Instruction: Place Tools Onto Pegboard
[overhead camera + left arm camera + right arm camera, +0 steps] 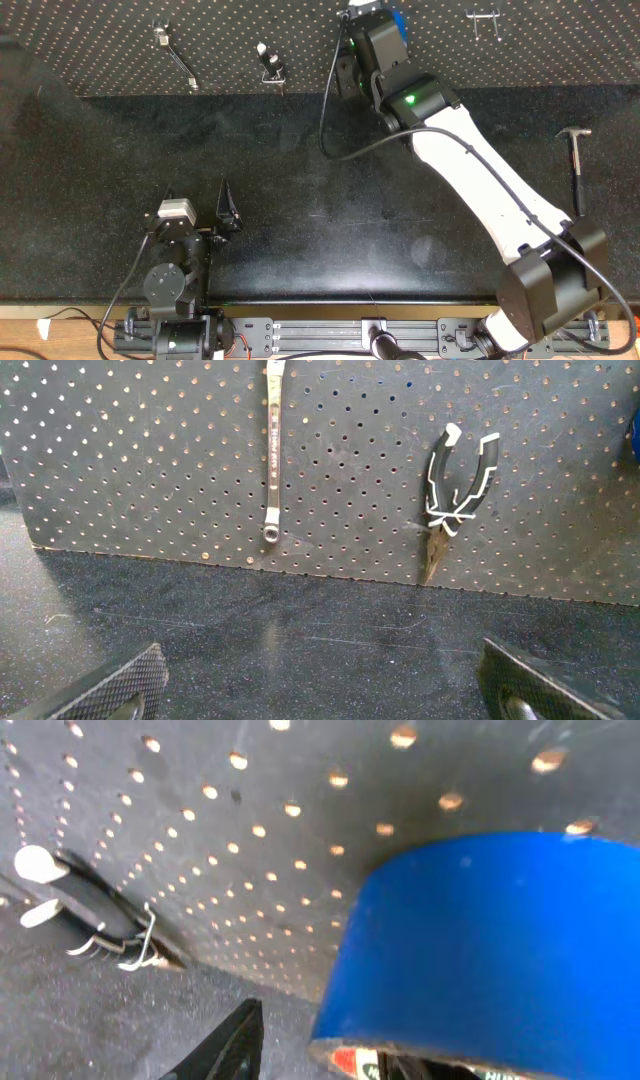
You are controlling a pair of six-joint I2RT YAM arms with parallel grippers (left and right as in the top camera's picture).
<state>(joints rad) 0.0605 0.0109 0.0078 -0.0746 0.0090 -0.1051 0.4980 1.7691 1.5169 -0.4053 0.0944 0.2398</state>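
A blue tape point(480, 950) roll is held up close against the pegboard point(150, 460), right at the right tool point(372, 22), near the board's middle; whether that tool grips the roll or has let go cannot be told. To the roll's left, pliers point(455, 495) hang nose down on the board, handles up, and farther left a wrench point(272, 450) hangs upright, its ring end low. A bare hook point(484, 22) sticks out of the board to the right of the tape. A hammer point(576, 165) lies on the dark worktop point(300, 180) at the far right, head toward the board, close beside the right arm. The left tool point(325, 700) sits low near its base, jaws wide apart and empty, facing the wrench and pliers.
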